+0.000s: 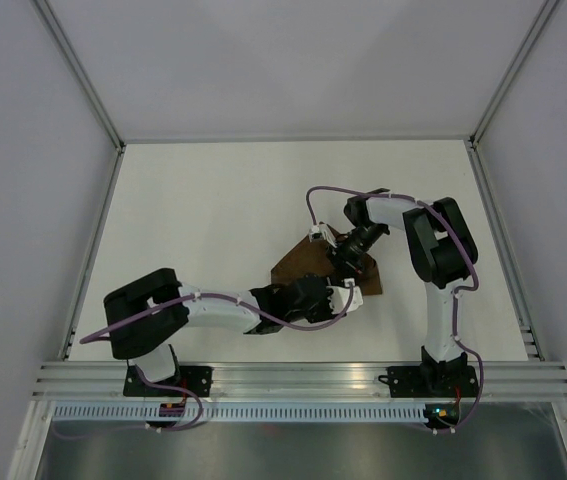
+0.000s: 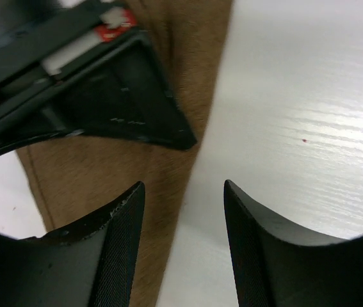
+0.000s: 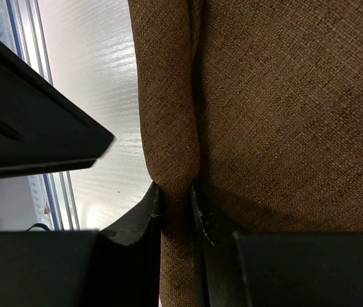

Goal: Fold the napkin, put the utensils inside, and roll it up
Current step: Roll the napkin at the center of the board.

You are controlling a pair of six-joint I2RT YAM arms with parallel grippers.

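Note:
The brown napkin point(image 1: 299, 266) lies folded and bunched at the middle of the white table between my two grippers. My right gripper point(image 1: 347, 256) is shut on a rolled edge of the napkin, and the right wrist view shows the cloth point(image 3: 283, 96) pinched between the jaws point(image 3: 177, 190). My left gripper point(image 1: 349, 296) is open and empty, just off the napkin's near right edge. In the left wrist view its gripper point(image 2: 183, 187) straddles the edge of the cloth point(image 2: 98, 179), with one finger over the cloth and the other over the bare table. The knife is hidden.
An aluminium rail point(image 1: 303, 378) runs along the near table edge. Metal posts and pale walls close in the left point(image 1: 88, 260), right point(image 1: 503, 250) and far sides. The right gripper's black body point(image 2: 104, 96) sits close above the left fingers.

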